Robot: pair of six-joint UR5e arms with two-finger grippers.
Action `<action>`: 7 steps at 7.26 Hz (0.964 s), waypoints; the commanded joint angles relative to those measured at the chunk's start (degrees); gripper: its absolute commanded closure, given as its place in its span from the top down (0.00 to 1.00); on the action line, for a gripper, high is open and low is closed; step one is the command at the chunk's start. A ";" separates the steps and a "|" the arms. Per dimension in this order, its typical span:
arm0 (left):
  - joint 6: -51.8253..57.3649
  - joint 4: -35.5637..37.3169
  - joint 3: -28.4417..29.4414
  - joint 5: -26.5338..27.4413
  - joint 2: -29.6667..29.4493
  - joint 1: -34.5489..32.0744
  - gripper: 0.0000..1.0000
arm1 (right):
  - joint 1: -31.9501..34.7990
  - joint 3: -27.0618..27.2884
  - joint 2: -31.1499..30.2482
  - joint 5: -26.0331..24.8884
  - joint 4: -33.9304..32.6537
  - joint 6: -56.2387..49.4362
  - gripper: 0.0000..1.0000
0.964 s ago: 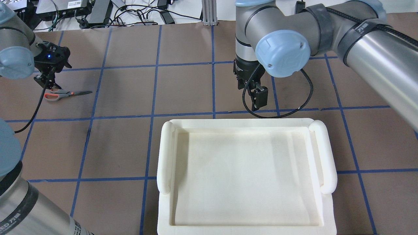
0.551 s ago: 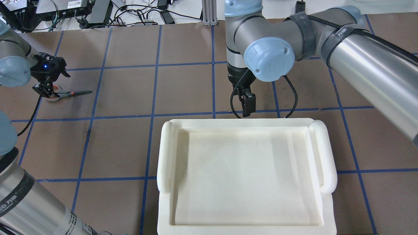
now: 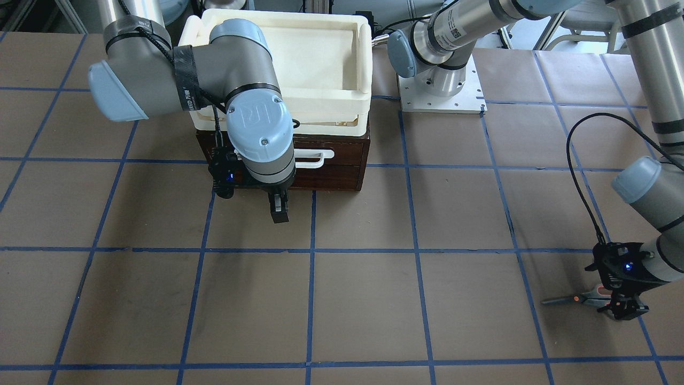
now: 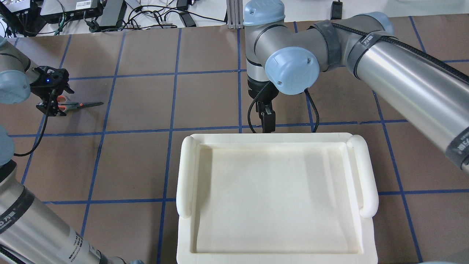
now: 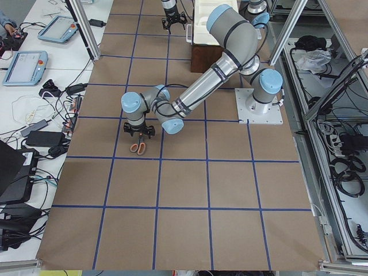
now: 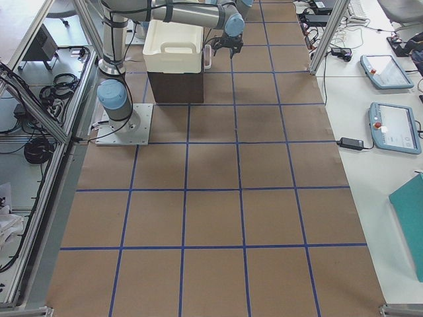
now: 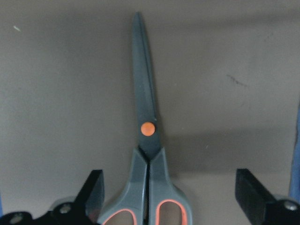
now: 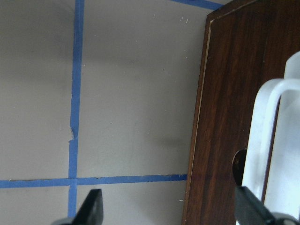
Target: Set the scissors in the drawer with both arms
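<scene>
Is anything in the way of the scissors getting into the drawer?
Nothing visible lies between the scissors and the drawer, but the drawer looks shut, with the right gripper open near its handle.

The left pincer (image 4: pixel 53 107) has drawn back and, apparently, sunk lower over the handle loops of the scissors (image 4: pixel 80 105); the right pincer (image 4: pixel 268 124) has shifted sideways toward the scissors.
</scene>
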 commanded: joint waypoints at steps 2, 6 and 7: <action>-1.07 3.62 -0.47 0.18 -0.58 -0.39 0.99 | -0.02 -0.80 0.60 1.11 2.44 1.42 1.00; 4.92 5.66 -0.56 -0.18 -1.81 -0.57 0.94 | -0.10 -2.82 1.39 1.37 7.36 1.42 1.00; 5.44 5.66 -0.56 -0.18 -1.81 -0.65 0.93 | -0.10 -2.38 1.56 1.29 8.07 1.42 1.00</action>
